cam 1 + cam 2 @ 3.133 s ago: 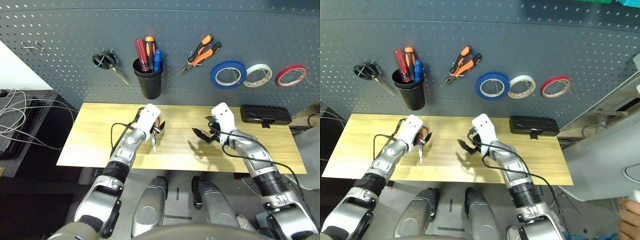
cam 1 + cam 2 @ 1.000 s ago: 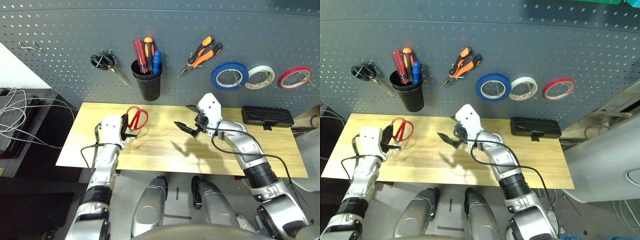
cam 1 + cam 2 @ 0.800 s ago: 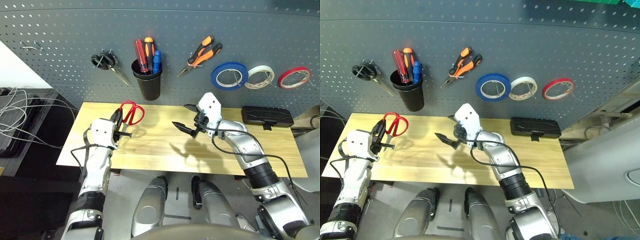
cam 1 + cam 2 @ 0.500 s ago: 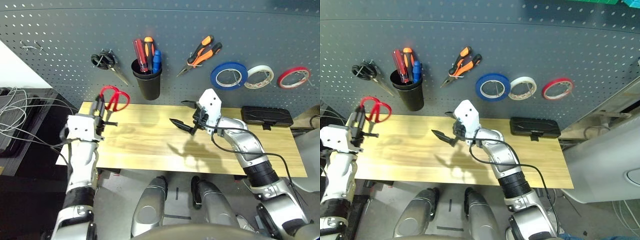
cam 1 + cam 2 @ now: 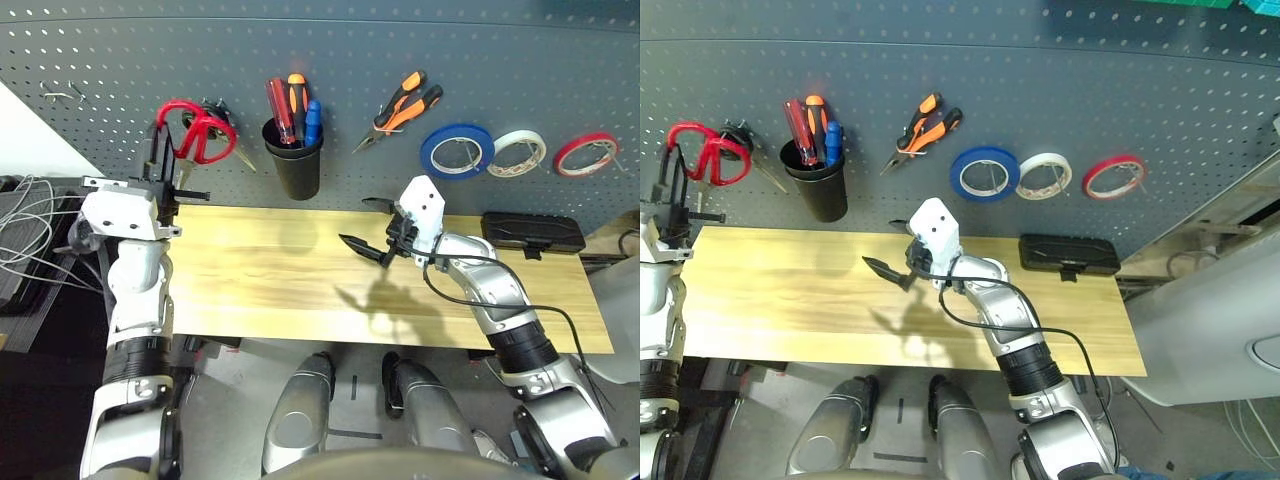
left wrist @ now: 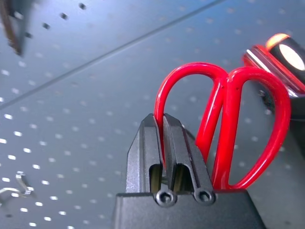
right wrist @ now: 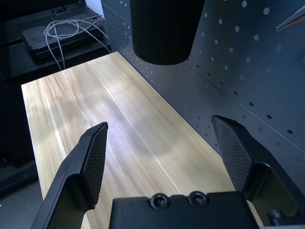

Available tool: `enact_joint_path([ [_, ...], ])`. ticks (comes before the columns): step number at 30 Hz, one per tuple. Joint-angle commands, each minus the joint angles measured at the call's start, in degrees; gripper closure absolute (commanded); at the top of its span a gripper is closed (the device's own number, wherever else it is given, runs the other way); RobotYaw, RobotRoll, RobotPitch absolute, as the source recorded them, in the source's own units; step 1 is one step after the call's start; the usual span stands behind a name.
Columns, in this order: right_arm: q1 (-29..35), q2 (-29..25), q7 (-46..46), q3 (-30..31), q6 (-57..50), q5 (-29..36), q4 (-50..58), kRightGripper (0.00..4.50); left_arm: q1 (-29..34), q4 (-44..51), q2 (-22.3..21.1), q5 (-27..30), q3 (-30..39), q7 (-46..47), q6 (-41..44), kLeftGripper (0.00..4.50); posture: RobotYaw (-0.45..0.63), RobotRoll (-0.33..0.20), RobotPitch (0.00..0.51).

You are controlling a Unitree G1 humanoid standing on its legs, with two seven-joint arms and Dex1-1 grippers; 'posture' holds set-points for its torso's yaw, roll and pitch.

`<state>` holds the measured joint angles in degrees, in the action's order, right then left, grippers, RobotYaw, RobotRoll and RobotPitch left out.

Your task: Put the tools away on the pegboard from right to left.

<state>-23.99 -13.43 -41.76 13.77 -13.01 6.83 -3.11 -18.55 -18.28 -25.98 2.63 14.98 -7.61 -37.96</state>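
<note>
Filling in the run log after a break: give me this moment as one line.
left hand: shut on red-handled scissors, raised at pegboard | right hand: open, empty, above table | tape, pliers, screwdriver: stowed

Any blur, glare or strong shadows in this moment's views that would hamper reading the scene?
Left eye view: evenly lit, with a soft shadow of the right gripper on the table. Left wrist view: the red-handled scissors and the left gripper are sharp, the screwdriver handles behind are blurred with a bright glare spot. Right wrist view: the black cup is slightly soft; a pale sheen lies on the wood.
</note>
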Motion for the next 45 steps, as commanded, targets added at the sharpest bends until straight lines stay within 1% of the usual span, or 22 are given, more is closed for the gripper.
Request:
enact_joint_path([
  [1, -0.2, 0.36, 0.46, -0.1, -0.04, 0.22, -0.51, 0.0, -1.1, -2.66, 0.36, 0.33, -0.95, -1.11, 2.25, 4.46, 0.13, 0.0, 0.204],
  [9, -0.23, 0.65, 1.31, -0.07, -0.41, 0.08, -0.41, 0.0, -3.97, -7.71, 0.76, 0.33, -0.04, 0.38, 6.67, 4.46, 0.12, 0.0, 0.207],
  [18, -0.32, 0.8, 1.86, 0.05, -0.41, -0.16, -0.78, 0.0, -5.74, -9.54, 0.65, 0.23, 0.36, 2.55, 7.03, 4.46, 0.12, 0.0, 0.208],
  [24, 0.11, 0.57, 1.98, 0.06, -0.02, -0.28, -1.16, 0.0, -4.06, -6.67, 1.42, 1.25, -1.09, -0.13, 2.81, 4.46, 0.12, 0.0, 0.207],
  [32, 0.48, 0.09, 2.02, -0.04, 0.62, -0.55, -2.16, 0.0, -0.68, -0.56, 3.0, 0.52, -2.12, -1.04, 0.69, 4.46, 0.12, 0.0, 0.209],
  [37, 0.54, -0.29, 2.04, -0.02, 0.98, -0.65, -2.64, 0.0, 0.15, 2.49, 2.92, -0.45, -0.46, 1.31, 0.14, 4.46, 0.12, 0.0, 0.21],
  [45, 0.67, -0.47, 2.1, 0.08, 1.23, -0.75, -2.99, 0.0, 0.02, 1.92, 2.26, 0.24, 2.62, 3.78, 0.96, 4.46, 0.12, 0.0, 0.206],
])
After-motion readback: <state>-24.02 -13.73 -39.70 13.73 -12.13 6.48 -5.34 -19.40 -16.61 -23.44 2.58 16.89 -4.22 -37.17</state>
